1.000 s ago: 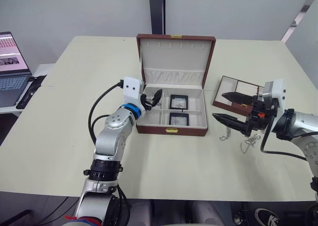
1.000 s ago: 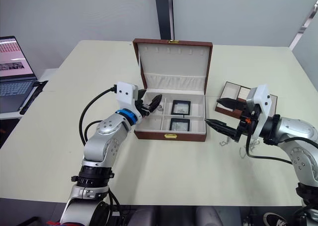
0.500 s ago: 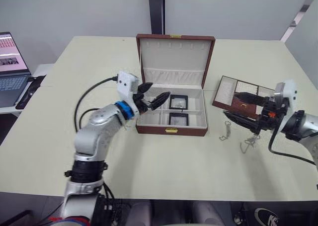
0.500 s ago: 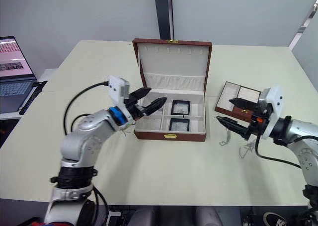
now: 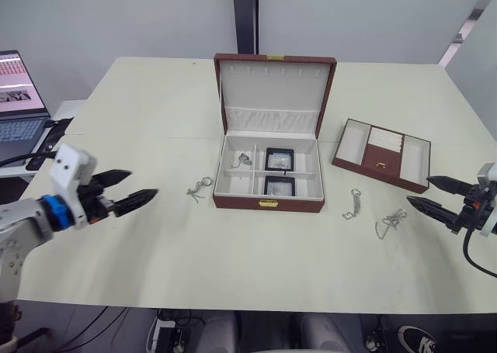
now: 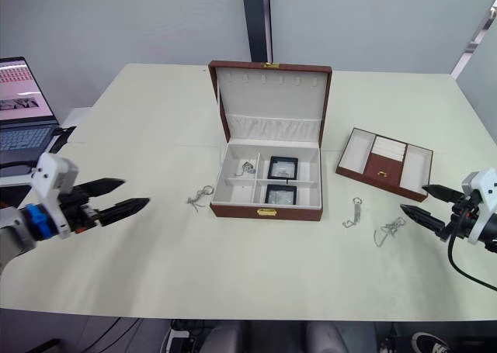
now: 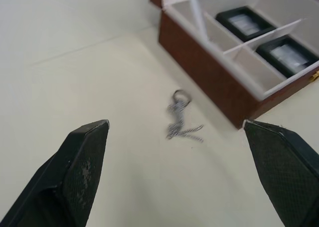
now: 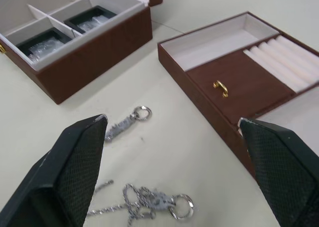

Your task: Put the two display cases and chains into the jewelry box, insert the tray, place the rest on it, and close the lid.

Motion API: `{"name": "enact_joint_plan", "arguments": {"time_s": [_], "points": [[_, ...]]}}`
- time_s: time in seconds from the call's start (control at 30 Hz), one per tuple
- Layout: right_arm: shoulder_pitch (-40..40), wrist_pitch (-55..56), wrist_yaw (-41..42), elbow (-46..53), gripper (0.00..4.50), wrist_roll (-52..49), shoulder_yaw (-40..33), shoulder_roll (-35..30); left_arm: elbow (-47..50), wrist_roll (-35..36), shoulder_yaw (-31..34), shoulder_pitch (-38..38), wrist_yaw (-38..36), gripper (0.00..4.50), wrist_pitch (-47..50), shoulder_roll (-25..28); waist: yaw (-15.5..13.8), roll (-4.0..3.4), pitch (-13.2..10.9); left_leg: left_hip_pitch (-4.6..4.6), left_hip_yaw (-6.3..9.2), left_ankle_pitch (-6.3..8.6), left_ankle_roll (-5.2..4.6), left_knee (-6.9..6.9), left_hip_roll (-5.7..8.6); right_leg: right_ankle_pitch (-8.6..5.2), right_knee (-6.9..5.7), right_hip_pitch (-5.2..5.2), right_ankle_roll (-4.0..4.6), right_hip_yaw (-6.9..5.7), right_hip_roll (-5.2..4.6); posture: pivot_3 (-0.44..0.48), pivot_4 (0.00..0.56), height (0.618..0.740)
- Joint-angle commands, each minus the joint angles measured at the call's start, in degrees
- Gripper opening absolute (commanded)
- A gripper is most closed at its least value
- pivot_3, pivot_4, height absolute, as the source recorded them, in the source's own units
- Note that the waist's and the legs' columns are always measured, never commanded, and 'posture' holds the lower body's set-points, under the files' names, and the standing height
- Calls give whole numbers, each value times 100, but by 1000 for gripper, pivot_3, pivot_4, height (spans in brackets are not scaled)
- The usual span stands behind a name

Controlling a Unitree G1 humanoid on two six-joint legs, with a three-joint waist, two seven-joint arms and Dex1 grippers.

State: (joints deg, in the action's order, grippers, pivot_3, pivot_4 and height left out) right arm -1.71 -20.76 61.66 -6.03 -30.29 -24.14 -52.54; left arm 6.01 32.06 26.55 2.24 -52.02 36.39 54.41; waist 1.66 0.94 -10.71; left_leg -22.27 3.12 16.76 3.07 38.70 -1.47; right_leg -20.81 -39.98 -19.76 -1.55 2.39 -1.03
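The jewelry box (image 5: 241,202) stands mid-table with its lid (image 5: 276,89) upright. The two display cases (image 5: 279,158) (image 5: 279,185) lie in its right compartments, and one of the chains (image 5: 245,158) lies in the back left one. Another chain (image 5: 199,188) lies on the table left of the box, and two more (image 5: 353,204) (image 5: 390,222) lie to its right. The tray (image 5: 383,155) sits on the table at the right. My left gripper (image 5: 142,183) hovers open, far left of the box. My right gripper (image 5: 419,190) is open near the right edge, beside the tangled chain (image 8: 149,204).
An open laptop (image 5: 15,97) sits on a side desk beyond the table's left edge. A black pillar (image 5: 245,15) rises behind the table's far edge.
My left arm has pulled back from the box's back left compartment to the far left, uncovering a chain there. My right arm has drawn back to the right, uncovering the tray.
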Motion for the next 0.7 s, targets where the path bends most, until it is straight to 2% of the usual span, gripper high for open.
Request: {"name": "enact_joint_plan", "arguments": {"time_s": [0.03, 0.27, 0.5, 0.7], "points": [[-61, 277, 90, -239, 4500, 87, -127, -24, -362, -382, 448, -147, -6, 4482, -594, 188, 4, -1, 0, -1, -1, 0, 0, -1, -1, 0, 0, -2, 0, 0, 0, 0, 150, 740], [77, 628, 115, -772, 4500, 364, -171, -74, -841, -659, 962, -665, 77, 4482, -944, 107, 13, -1, -1, -11, -6, 0, 0, -7, -4, 0, -1, -19, 0, 3, -1, 0, 150, 740], [156, 803, 68, -971, 4500, 446, -190, 4, -955, -673, 1009, -770, 153, 4482, -1003, -4, 15, -2, -1, -9, -7, 0, 0, -6, -4, 1, -5, -17, 1, 3, -2, 0, 150, 740], [260, 706, -18, -763, 4500, 375, -203, 72, -861, -572, 968, -654, 265, 4482, -933, -106, 14, -2, -1, -10, -7, 0, 0, -7, -6, 1, -5, -19, 1, 3, -1, 0, 150, 740]]}}
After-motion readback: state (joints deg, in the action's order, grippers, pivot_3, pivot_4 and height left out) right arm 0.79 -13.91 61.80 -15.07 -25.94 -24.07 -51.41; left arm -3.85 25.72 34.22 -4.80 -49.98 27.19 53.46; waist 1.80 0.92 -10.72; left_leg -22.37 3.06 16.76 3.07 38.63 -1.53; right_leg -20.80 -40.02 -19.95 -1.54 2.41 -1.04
